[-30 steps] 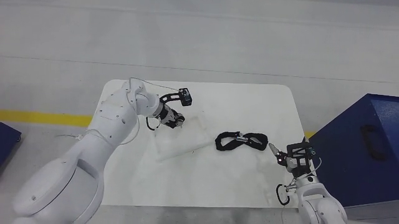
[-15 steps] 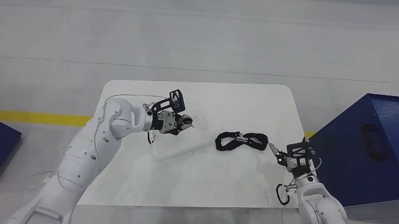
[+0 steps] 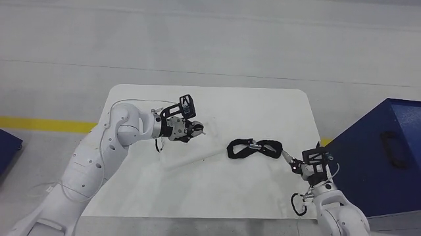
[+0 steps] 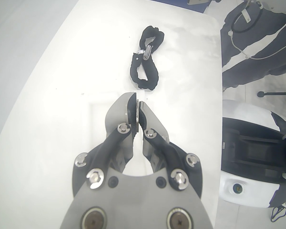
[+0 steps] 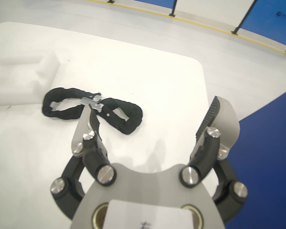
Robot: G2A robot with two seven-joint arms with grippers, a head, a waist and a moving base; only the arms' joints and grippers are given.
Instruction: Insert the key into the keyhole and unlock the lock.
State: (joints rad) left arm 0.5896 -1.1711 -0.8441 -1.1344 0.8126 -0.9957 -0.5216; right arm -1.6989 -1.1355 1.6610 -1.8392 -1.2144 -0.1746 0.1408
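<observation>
A black fabric-sleeved chain lock (image 3: 254, 149) lies in a figure-eight near the middle of the white table (image 3: 263, 111). Its silver lock cylinder (image 4: 146, 53) sits at the crossing, also seen in the right wrist view as the cylinder (image 5: 93, 102). My left gripper (image 3: 197, 129) hovers left of the lock, pointing at it, shut on a thin metal piece that looks like the key (image 4: 138, 113). My right gripper (image 3: 297, 165) stands open just right of the lock; in its own view the right gripper (image 5: 152, 103) has nothing between its fingers.
A low white foam tray (image 3: 191, 154) lies under and in front of the left gripper. A dark blue box (image 3: 388, 150) stands off the table's right edge, close to the right arm. The table's back and front areas are bare white surface.
The left arm swung its gripper off the tray and turned it toward the lock, then held still. The right gripper shifted only slightly toward the lock.
</observation>
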